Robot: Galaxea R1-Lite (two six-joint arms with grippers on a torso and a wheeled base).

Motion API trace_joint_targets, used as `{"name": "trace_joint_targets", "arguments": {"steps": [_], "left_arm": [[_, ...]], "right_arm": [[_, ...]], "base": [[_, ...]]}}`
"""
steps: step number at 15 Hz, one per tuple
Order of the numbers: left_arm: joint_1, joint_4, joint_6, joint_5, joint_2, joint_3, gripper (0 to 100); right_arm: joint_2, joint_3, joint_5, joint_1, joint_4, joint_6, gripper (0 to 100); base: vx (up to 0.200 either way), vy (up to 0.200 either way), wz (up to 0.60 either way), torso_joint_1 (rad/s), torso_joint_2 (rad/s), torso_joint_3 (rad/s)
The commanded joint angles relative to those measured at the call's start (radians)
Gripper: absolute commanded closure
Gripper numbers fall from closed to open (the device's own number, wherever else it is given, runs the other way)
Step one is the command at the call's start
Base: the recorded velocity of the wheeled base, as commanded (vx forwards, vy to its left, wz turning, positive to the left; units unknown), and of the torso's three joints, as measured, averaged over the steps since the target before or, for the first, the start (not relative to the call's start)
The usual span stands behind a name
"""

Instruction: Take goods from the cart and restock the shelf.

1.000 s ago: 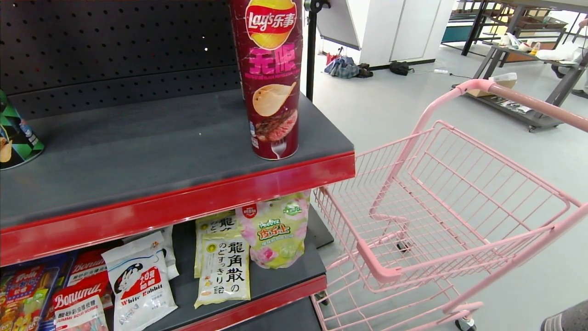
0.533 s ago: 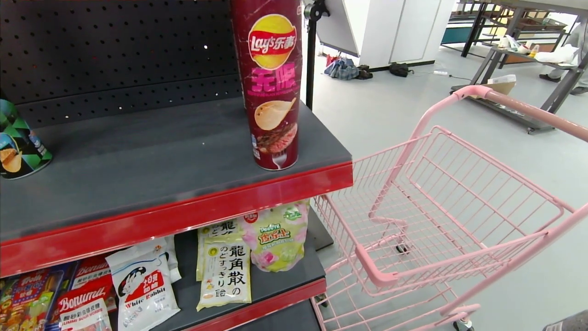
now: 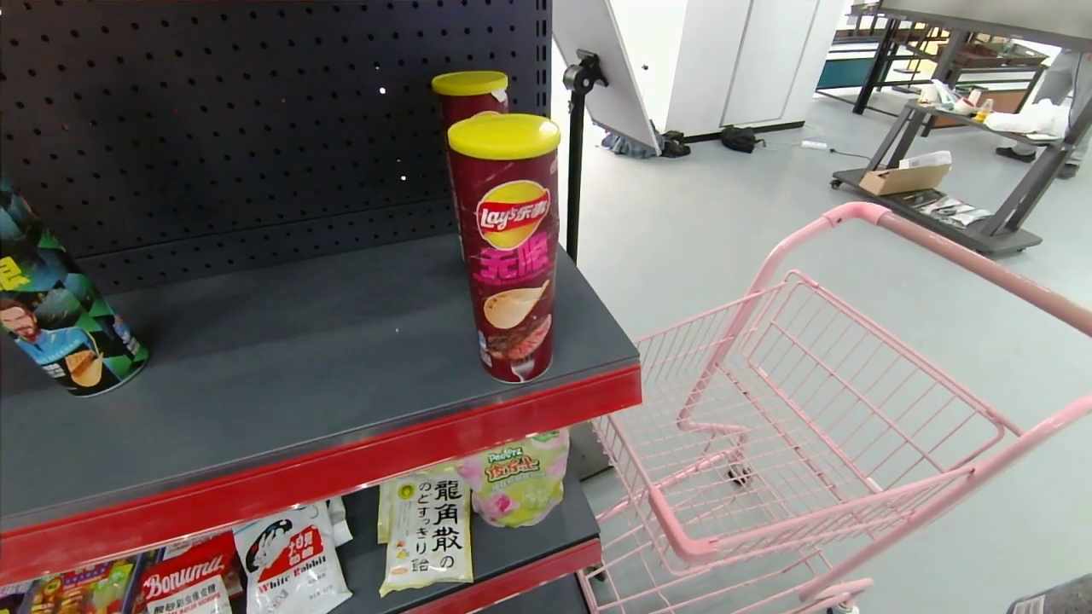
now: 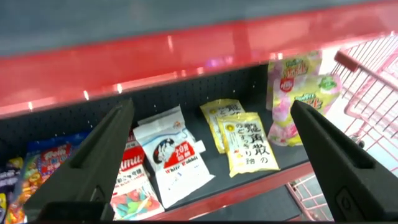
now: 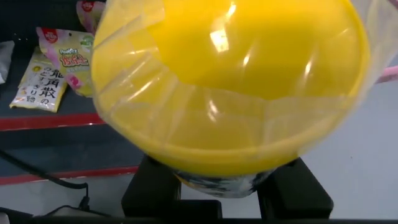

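- The right gripper (image 5: 221, 190) is closed on a can (image 5: 230, 81). Its two black fingers (image 5: 155, 196) press on the can's body from both sides, below the yellow lid (image 5: 249, 43).
- This lid faces the wrist camera, and I cannot read the print on the body of the can.
- Past the can, a yellow bag (image 5: 40, 87) and a green-pink bag (image 5: 74, 62) lie on the lower shelf (image 5: 56, 140).
- The left gripper (image 4: 211, 104) is spread wide, with nothing between its fingers (image 4: 93, 168) and nothing touching them.
- It looks at the lower shelf under the red edge (image 4: 186, 56) of the upper shelf (image 3: 299, 341). There a white bag (image 4: 174, 155) lies beside the yellow bag, and the green-pink bag rests just beside that.
- On the upper shelf a maroon can (image 3: 510, 256) stands upright close to the front edge, near the right end.
- A second maroon can (image 3: 469, 94) stands just behind it, against the pegboard (image 3: 213, 128).
- A green can (image 3: 64, 324) stands well apart from them, at the left side of the upper shelf.
- The pink cart (image 3: 853, 409) stands on the floor just beside the right end of the shelf.
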Motion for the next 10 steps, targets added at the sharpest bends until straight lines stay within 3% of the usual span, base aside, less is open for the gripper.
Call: {"name": "trace_joint_targets", "arguments": {"steps": [1,5,10], "left_arm": [[0.000,0.000,0.000,0.000,0.001,0.000,0],[0.001,0.000,0.000,0.002,0.001,0.000,0],[0.000,0.000,0.000,0.002,0.001,0.000,0]], "right_arm": [[-0.019,0.024,0.002,0.002,-0.002,-0.001,100],[-0.053,0.018,-0.006,0.001,0.006,0.002,100],[-0.031,0.010,-0.004,0.001,-0.003,0.002,100]], "base": [[0.000,0.000,0.00,0.203,-0.59,-0.378],[0.000,0.000,0.00,0.216,-0.56,-0.356],[0.000,0.000,0.00,0.168,-0.40,-0.247]]}}
